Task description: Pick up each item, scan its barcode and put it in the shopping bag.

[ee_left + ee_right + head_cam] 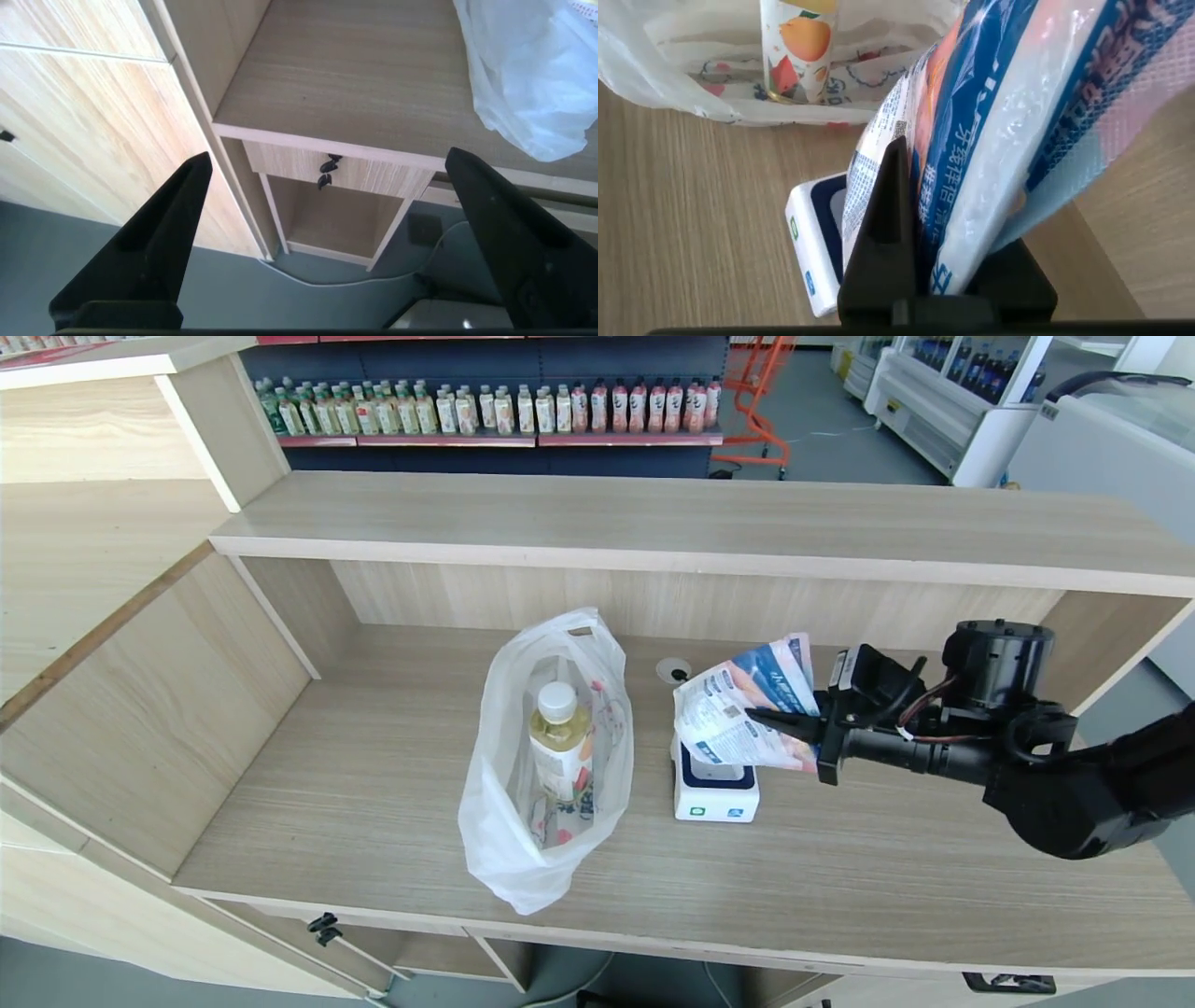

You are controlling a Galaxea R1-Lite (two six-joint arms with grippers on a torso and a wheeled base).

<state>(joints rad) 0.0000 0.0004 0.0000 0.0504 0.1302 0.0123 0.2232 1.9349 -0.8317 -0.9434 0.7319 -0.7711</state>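
Note:
My right gripper (pixel 780 723) is shut on a blue, white and pink dental floss packet (pixel 747 705), holding it just above the white barcode scanner (pixel 714 791) on the counter. In the right wrist view the packet (pixel 1008 140) stands between the fingers (pixel 887 215) with the scanner (pixel 817 238) below it. To the left of the scanner lies the white shopping bag (pixel 509 784), mouth open, with a tea bottle (pixel 560 737) inside; the bottle (pixel 799 47) also appears in the right wrist view. My left gripper (pixel 327 243) hangs open out past the counter's front left corner, holding nothing.
The wooden counter (pixel 373 803) has a raised back ledge (pixel 653 523) and a side wall on the left. A small round cable port (pixel 673 670) sits behind the scanner. A drawer with a black handle (pixel 327 171) is under the counter's front edge. Shelves of bottles stand far behind.

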